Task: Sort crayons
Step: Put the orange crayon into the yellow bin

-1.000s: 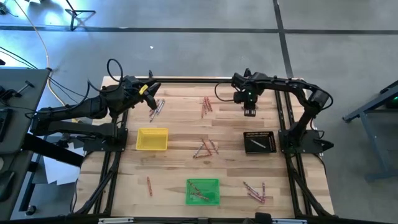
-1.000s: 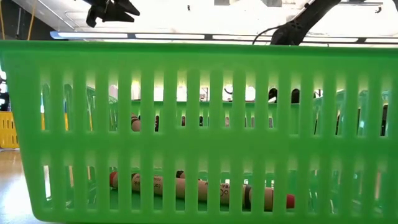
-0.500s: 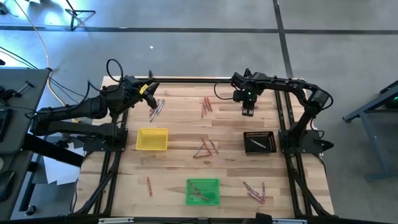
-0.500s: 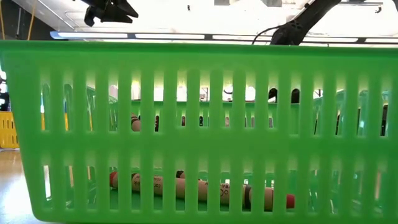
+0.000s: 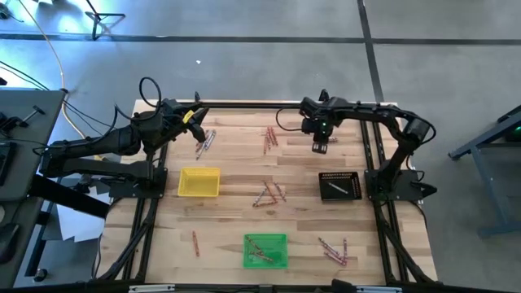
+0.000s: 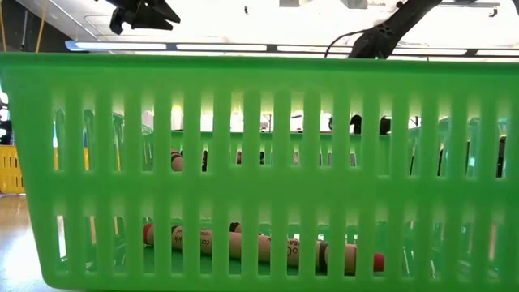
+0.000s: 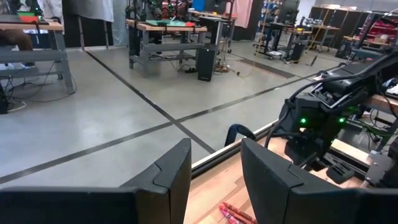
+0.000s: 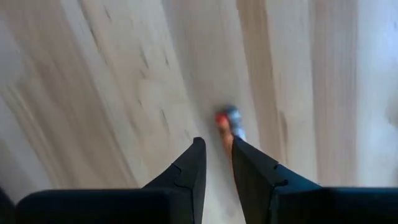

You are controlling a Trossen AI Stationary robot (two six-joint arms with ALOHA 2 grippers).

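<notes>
Right fingers (image 8: 216, 163) are part open at a crayon (image 8: 227, 122) on the surface (image 8: 112, 81), probably for grasping; left fingers (image 7: 214, 168) wait open, empty.

Grey concrete floor (image 7: 93, 124) w/ dark seam lines; workbenches (image 7: 165, 28) at back; bright ceiling strip lights (image 6: 268, 47)

Left arm raised at the far left, left gripper (image 5: 198, 116) held open, right gripper (image 5: 321, 147) pointed down, part open at a crayon (image 8: 227, 127)
</notes>
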